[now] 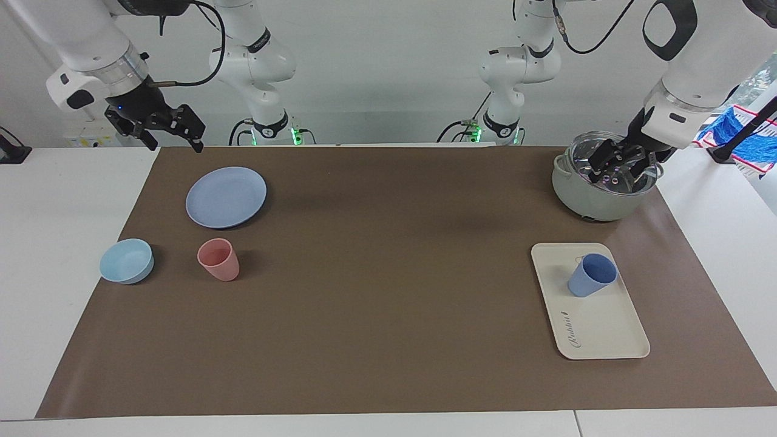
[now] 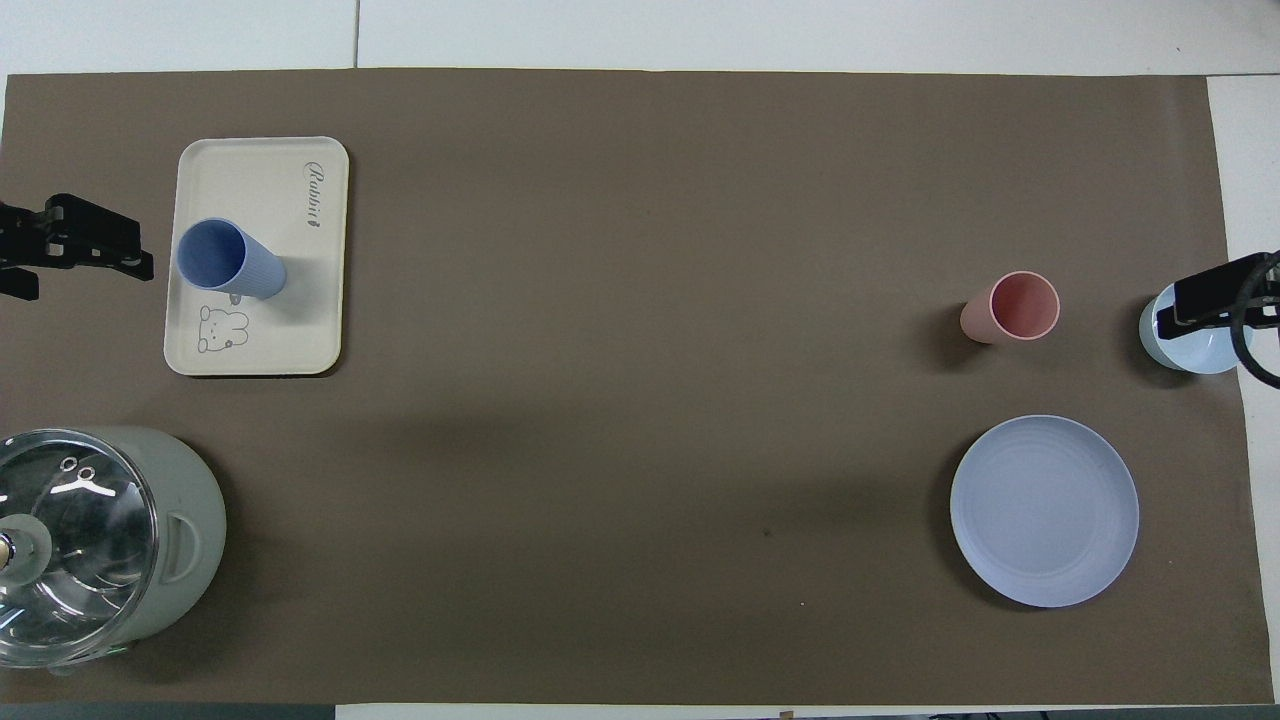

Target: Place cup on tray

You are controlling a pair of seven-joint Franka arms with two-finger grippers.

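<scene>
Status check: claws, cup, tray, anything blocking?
Left claw open, empty, up over the tray. Right claw open, empty, raised at its own end. Cup upright on tray. Nothing in the way.

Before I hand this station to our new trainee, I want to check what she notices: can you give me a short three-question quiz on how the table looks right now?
1. True or false: the blue cup stands upright on the cream tray.
2. Which dish lies nearest the pink cup?
A. the lidded pot
B. the light-blue bowl
C. the tray
3. Fill in: the left hand is up over the ____, while the right hand is raised at its own end.

Key
1. True. Neither hand touches it, and both are open.
2. B
3. tray
</scene>
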